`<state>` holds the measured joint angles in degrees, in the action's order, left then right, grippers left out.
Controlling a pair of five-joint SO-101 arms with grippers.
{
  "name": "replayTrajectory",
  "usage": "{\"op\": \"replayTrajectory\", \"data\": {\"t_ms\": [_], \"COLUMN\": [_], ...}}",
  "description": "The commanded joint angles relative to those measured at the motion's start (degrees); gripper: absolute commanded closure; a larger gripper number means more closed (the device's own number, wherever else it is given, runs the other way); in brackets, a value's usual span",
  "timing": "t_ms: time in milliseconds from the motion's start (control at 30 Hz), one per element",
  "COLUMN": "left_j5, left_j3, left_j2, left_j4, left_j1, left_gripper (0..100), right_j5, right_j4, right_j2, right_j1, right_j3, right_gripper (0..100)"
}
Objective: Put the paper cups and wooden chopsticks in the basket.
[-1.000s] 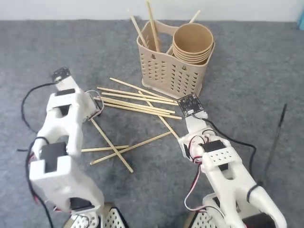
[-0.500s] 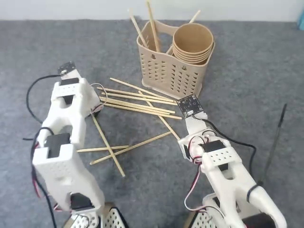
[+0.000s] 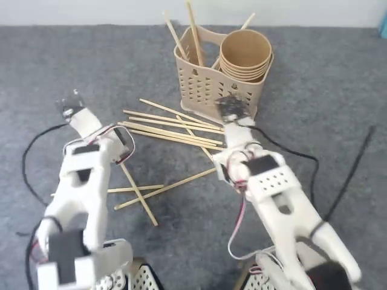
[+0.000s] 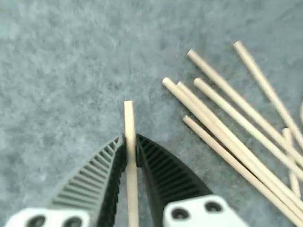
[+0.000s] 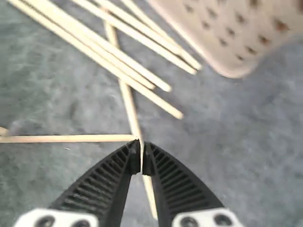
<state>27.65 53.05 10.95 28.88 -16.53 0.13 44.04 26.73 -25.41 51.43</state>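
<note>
Chopstick (image 4: pixel 128 113) pinched by left gripper (image 4: pixel 129 139), plain from its wrist view; right gripper (image 5: pixel 141 144) pressed together.

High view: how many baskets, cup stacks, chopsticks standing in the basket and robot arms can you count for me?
Baskets: 1
Cup stacks: 1
Chopsticks standing in it: 3
Robot arms: 2
Total: 7

High view looking down on grey carpet (image 3: pixel 314 90), wrist views close above it, all sharing loose chopsticks (image 3: pixel 181 123)
</note>
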Motion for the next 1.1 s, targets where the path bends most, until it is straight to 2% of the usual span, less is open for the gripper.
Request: {"op": "replayTrajectory", "data": {"t_ms": [0, 133, 267, 433, 633, 867, 1067], "left_j5": [-2.73, -3.25, -3.25, -3.25, -3.25, -3.25, -3.25], "left_j3": [5.05, 7.08, 6.99, 6.90, 6.99, 6.99, 6.99], "left_j2": [10.99, 13.54, 13.54, 13.54, 13.54, 13.54, 13.54], "left_j4": [-6.07, -7.74, -7.82, -8.62, -9.23, -9.23, -9.23], "left_j1": [0.35, 0.26, 0.18, 0.18, -0.09, -0.18, -0.18], "left_gripper": [99, 99, 99, 99, 99, 99, 99], "right_j5": [-0.97, -0.97, -0.97, -0.97, -0.97, 0.09, 12.13], "right_j4": [-2.42, -6.37, -5.14, -0.04, 1.10, 15.34, 35.56], "right_j2": [-9.80, -21.49, -31.60, -36.44, -36.88, -31.52, -19.12], "right_j1": [-3.21, -3.38, -3.65, -3.65, -3.74, -4.44, -9.10], "right_j3": [-8.00, -13.19, -18.90, -25.49, -25.76, -25.67, -25.76], "right_gripper": [95.3, 93.5, 89.5, 94.3, 99.1, 99.1, 99.1]}}
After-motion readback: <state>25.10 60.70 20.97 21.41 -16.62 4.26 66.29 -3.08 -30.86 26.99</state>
